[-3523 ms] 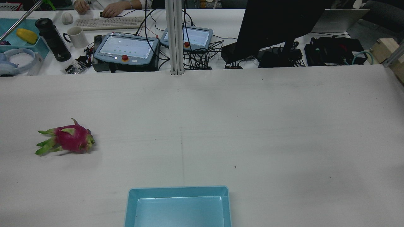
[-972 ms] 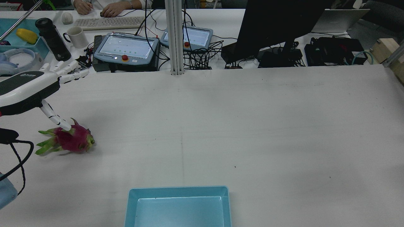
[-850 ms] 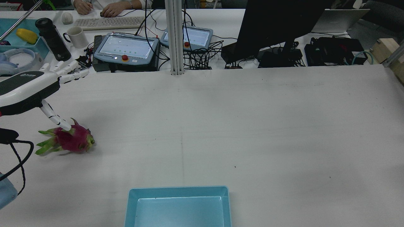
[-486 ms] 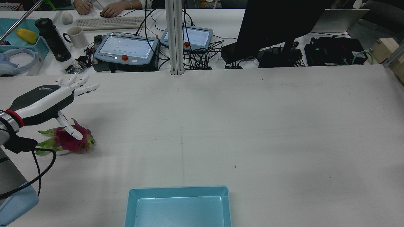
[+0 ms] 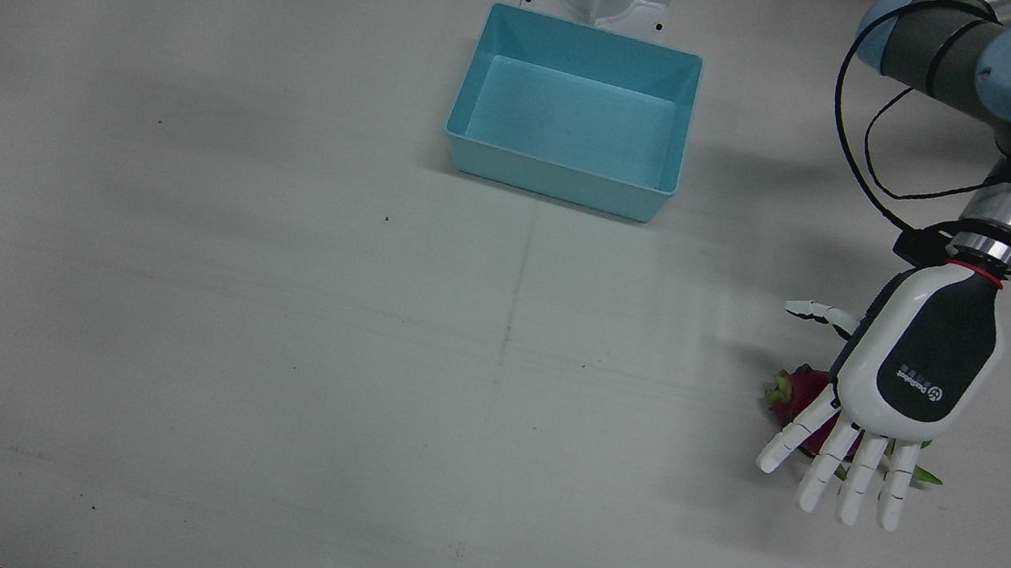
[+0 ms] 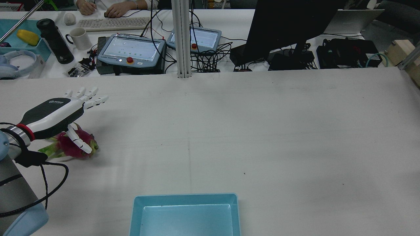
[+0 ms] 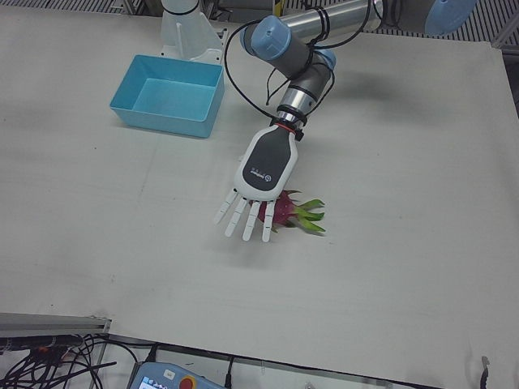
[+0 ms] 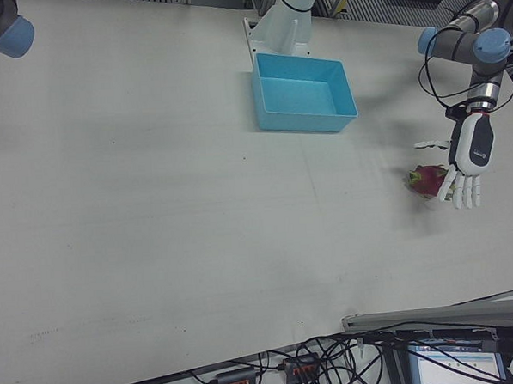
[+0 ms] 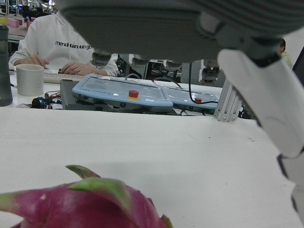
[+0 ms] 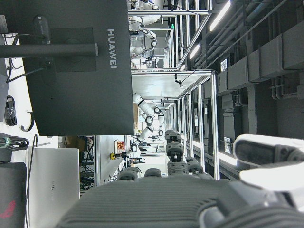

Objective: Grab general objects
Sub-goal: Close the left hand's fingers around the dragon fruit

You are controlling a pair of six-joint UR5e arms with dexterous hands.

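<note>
We hold our left hand (image 5: pixel 904 383), flat and spread, grasping nothing, right above the dragon fruit (image 7: pixel 289 209) on the counter (image 5: pixel 280 347), the fruit under our palm with its leafy long axis lying crosswise to our fingers (image 5: pixel 854 484).

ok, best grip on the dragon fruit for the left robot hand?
Probably the round magenta body of the dragon fruit, from above, where the left robot hand hovers open. It lies on its side; the green leafy tips at one end look too thin to hold.
</note>
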